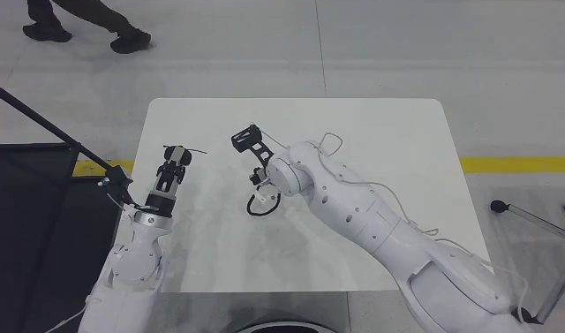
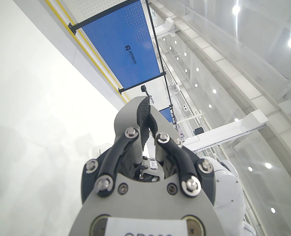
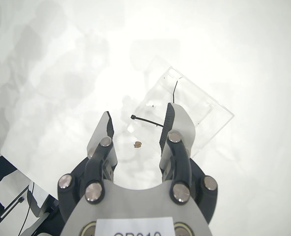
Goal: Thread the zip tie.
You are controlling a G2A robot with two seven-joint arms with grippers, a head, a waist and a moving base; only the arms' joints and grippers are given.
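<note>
Your left gripper [image 2: 145, 104] sits clamped on zip tie [image 2: 144, 89], head poking past pads, thin tail sticking out toward right arm. Your right gripper [image 3: 139, 111] hovers, fingers apart, over second zip tie [image 3: 145, 121] lying across clear tray [image 3: 204, 116] on white table [image 1: 371, 130].

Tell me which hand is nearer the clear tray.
Right. The right hand hangs open over the clear tray; the left hand is off to its left, shut on a zip tie.
</note>
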